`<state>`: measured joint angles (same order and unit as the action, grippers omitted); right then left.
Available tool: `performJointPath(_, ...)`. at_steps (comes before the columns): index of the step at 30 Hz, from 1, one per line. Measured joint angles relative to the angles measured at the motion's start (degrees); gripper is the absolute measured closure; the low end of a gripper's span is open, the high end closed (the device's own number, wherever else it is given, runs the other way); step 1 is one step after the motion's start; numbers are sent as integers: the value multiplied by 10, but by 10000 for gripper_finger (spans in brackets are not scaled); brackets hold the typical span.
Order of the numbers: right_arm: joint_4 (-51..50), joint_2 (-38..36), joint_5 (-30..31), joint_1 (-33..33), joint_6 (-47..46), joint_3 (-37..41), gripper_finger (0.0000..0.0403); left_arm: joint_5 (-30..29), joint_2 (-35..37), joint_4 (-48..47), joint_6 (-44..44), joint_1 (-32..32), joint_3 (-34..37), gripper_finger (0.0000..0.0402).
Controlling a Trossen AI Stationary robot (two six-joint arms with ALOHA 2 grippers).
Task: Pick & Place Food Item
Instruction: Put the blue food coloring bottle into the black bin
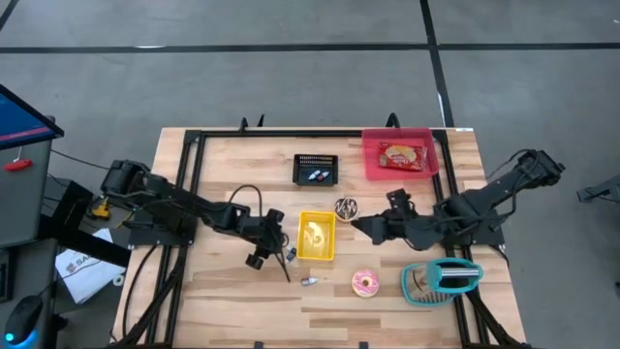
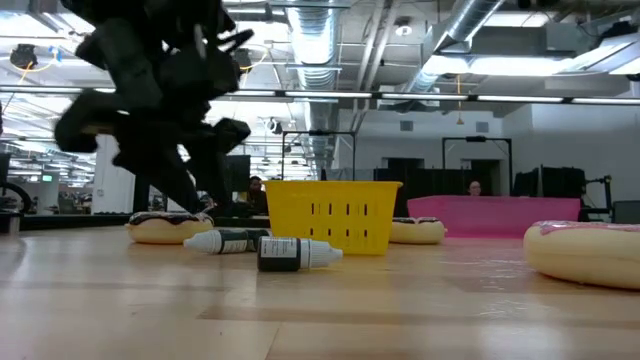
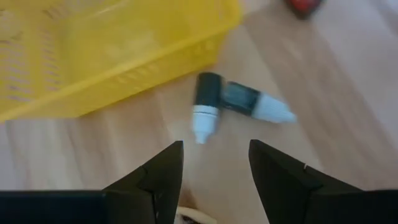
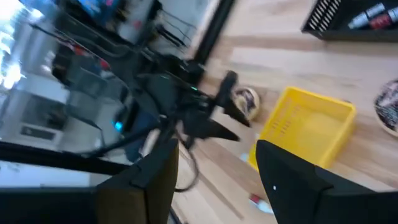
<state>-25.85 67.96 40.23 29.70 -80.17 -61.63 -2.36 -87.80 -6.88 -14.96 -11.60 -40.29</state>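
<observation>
Two open grippers, left (image 1: 282, 254) and right (image 1: 356, 227), flanking the yellow basket (image 1: 317, 236).

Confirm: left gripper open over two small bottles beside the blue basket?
Wrong colour: the basket is yellow, as the left wrist view shows. The rest holds: the left gripper is open over the two small bottles lying beside it.

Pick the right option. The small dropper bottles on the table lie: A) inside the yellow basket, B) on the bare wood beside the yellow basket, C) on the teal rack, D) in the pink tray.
B: in the left wrist view the two dropper bottles lie on the wooden tabletop just outside the wall of the yellow basket, ahead of the open left gripper.
</observation>
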Motion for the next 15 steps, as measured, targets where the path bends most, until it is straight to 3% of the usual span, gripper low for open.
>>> performJointPath(15, 14, -2, 40, 21, -10, 0, 206, 14, -5, 16, -30, 20, 0, 225)
